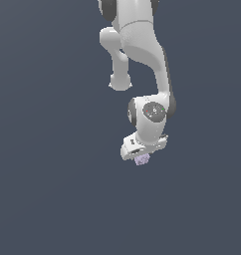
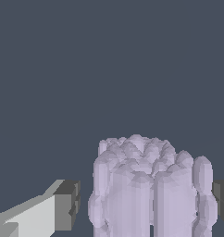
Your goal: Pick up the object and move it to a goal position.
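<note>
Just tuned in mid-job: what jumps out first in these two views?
The white arm reaches down the middle of the exterior view, its gripper right over the tiny lavender lump. In the wrist view the bumpy lump sits between the jaws, a gap showing on at least one side.

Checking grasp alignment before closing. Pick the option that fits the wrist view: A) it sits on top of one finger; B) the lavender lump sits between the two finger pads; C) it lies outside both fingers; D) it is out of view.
B: in the wrist view the lavender lump fills the space between the two dark finger pads, with a small gap at the one fully in view.
</note>
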